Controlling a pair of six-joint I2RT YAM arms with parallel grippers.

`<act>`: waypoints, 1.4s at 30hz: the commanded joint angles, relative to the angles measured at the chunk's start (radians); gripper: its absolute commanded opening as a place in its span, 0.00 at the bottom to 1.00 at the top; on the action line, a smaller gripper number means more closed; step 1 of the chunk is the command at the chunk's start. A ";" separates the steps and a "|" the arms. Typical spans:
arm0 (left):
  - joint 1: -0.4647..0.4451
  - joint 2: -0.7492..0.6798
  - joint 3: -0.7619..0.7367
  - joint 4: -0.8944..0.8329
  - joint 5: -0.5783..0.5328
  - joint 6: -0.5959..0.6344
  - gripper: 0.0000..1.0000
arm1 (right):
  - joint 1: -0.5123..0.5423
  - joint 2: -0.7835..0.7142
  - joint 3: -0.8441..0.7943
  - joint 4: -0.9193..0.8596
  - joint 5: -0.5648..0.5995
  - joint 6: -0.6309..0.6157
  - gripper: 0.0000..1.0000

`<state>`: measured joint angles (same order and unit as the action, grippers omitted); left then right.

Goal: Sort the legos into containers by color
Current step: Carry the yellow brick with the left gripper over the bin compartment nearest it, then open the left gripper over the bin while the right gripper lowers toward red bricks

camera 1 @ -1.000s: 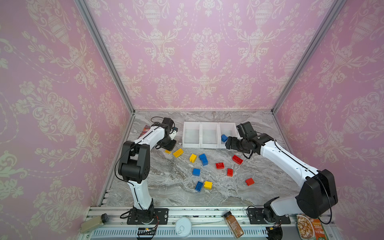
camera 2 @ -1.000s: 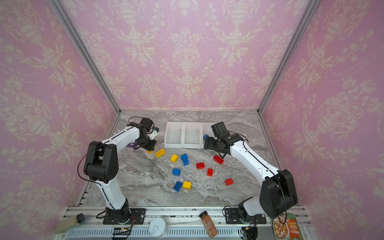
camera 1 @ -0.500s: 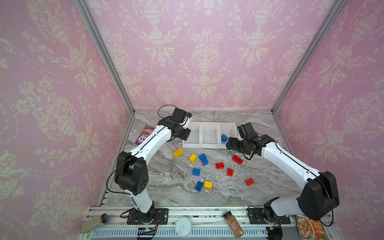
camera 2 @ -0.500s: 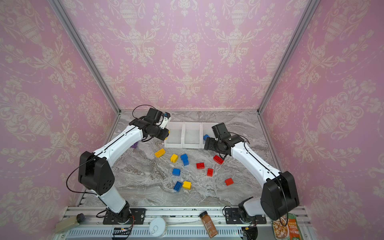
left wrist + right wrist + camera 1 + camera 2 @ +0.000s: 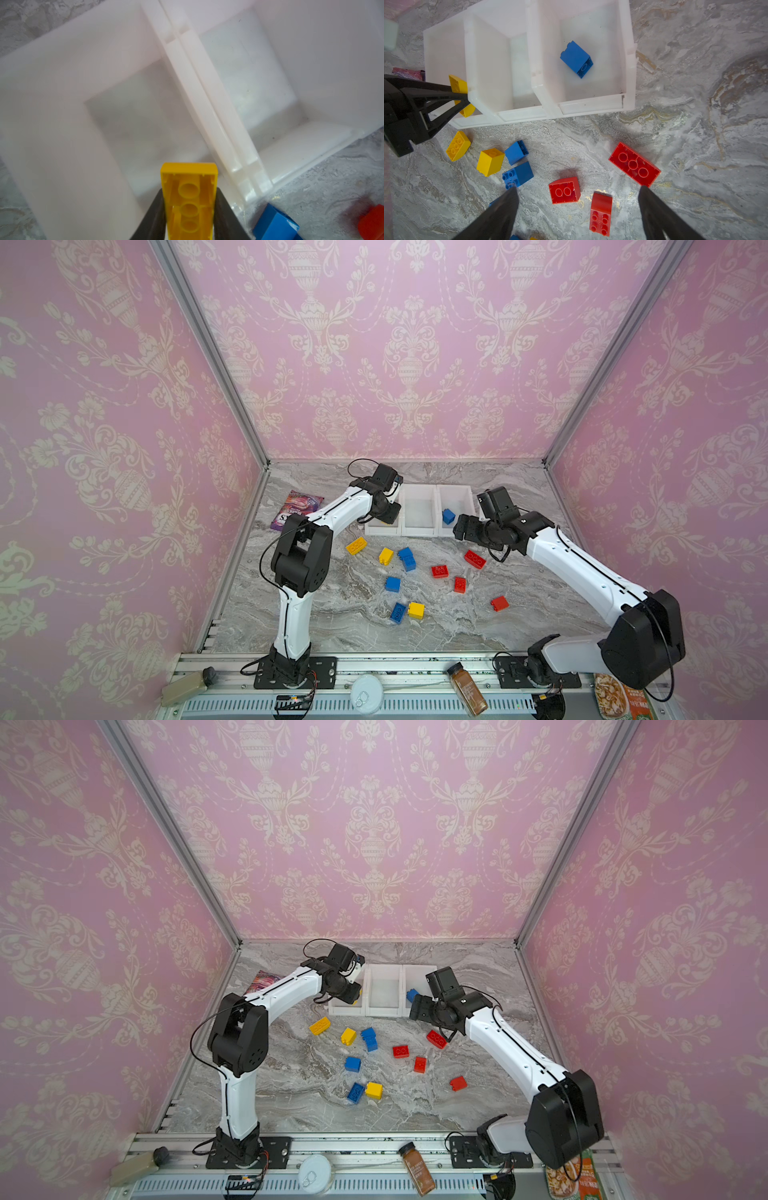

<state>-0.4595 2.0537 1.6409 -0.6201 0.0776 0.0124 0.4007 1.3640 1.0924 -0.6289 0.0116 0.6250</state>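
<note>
Yellow oblong brick (image 5: 189,199) tight between left jaws, over leftmost container (image 5: 52,93).

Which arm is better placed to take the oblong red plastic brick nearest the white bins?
Right. The right gripper hangs open right by the oblong red plastic brick; the left gripper is shut on an oblong yellow brick at the end white bin.
</note>
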 commanded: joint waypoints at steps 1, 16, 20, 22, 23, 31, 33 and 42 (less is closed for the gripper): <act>0.001 0.015 0.019 0.012 -0.036 -0.019 0.30 | 0.001 -0.015 -0.020 0.005 -0.012 0.006 0.91; -0.007 -0.087 -0.072 0.066 -0.044 -0.035 0.63 | 0.035 0.013 -0.049 0.012 -0.029 -0.010 0.90; -0.008 -0.159 -0.134 0.110 -0.021 -0.059 0.67 | 0.049 0.024 -0.049 0.004 -0.032 -0.021 0.91; -0.008 -0.195 -0.159 0.123 -0.009 -0.069 0.69 | 0.057 0.032 -0.049 -0.002 -0.035 -0.021 0.90; -0.008 -0.212 -0.173 0.130 -0.003 -0.076 0.70 | 0.062 0.039 -0.048 -0.004 -0.040 -0.035 0.90; -0.008 -0.349 -0.288 0.177 0.059 -0.138 0.77 | 0.152 0.125 -0.035 -0.040 -0.013 -0.105 0.89; -0.008 -0.389 -0.328 0.202 0.077 -0.156 0.80 | 0.180 0.153 -0.027 -0.056 0.011 -0.115 0.89; 0.036 -0.605 -0.542 0.285 0.125 -0.224 0.90 | 0.274 0.275 -0.005 -0.047 0.086 -0.098 0.84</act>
<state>-0.4519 1.5215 1.1557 -0.3763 0.1532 -0.1596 0.6590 1.6112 1.0634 -0.6632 0.0536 0.5301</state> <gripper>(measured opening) 0.898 0.848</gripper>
